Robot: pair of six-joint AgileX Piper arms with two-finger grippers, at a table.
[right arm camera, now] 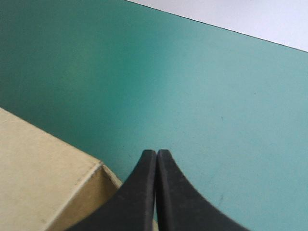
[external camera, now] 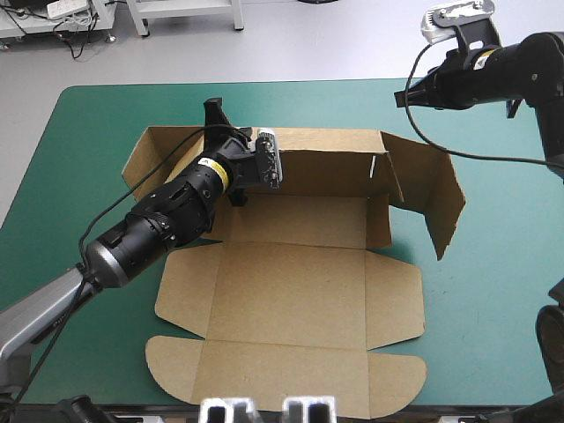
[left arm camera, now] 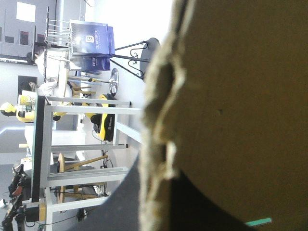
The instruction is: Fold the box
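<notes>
Brown board fills the right half of the left wrist view, close against the lens: the box (external camera: 291, 282) lies mid-table on the teal-green cover (external camera: 493, 291), base and near flaps flat, far wall and right-hand wall raised. Left gripper (external camera: 238, 163) is at the far wall (whether it grasps the board cannot be told). Right gripper (right arm camera: 156, 192) hovers closed and empty beyond the box's far right corner. Risk: the unsupported right-hand wall may sag outward, or a push on the far wall may slide the whole sheet.
</notes>
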